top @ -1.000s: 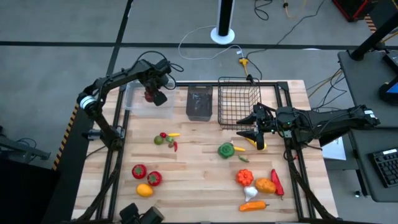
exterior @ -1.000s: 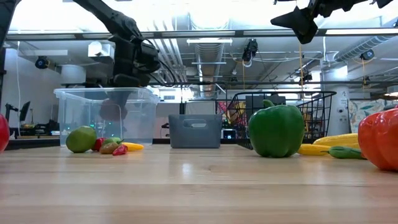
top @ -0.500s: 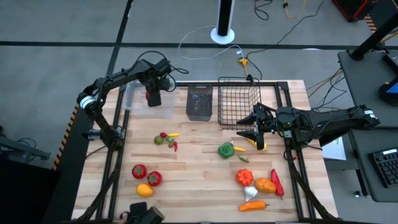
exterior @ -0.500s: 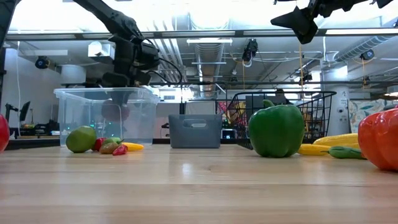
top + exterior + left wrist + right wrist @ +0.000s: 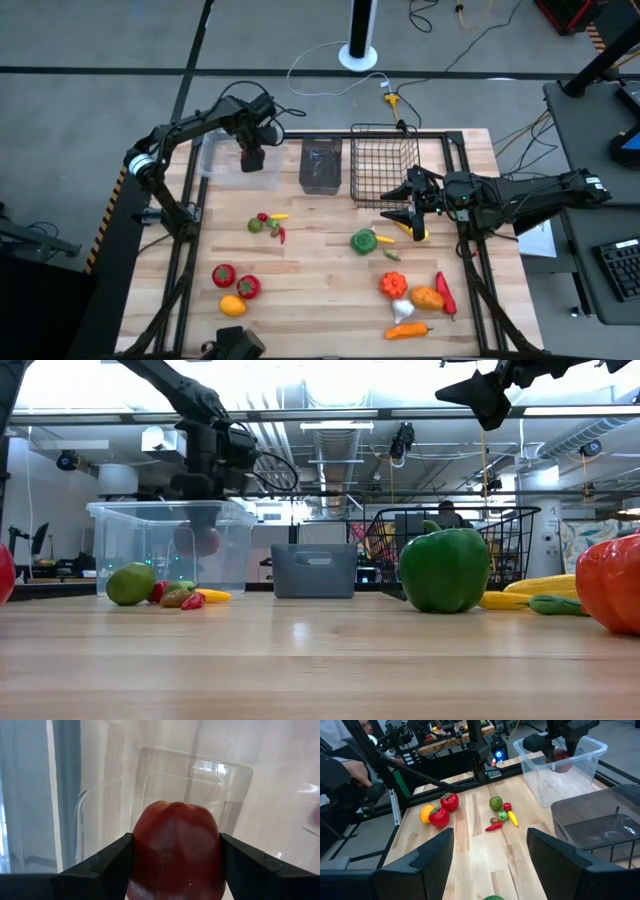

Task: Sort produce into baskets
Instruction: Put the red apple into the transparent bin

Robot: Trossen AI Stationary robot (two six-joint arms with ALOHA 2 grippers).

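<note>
Left wrist view: left tool (image 5: 175, 870) pinches a red fruit (image 5: 176, 850) about halfway up inside the clear tub (image 5: 225, 165). Best to spread the fingers only near the tub floor, then lift straight up. Right tool (image 5: 412, 205) hangs spread beside the wire basket (image 5: 382, 165).

A pale wooden table (image 5: 320, 270) sits on a grey floor (image 5: 90, 40) crossed by a dark line. Beyond the table's far edge stands a white round base with a dark post (image 5: 360, 45), and cables (image 5: 330, 70) trail across the floor. At the right there's a dark desk with a keyboard (image 5: 622, 268). From table height, ceiling light strips (image 5: 330, 426) and ducts (image 5: 330, 455) run overhead. A person (image 5: 350, 770) sits beside the table.
</note>
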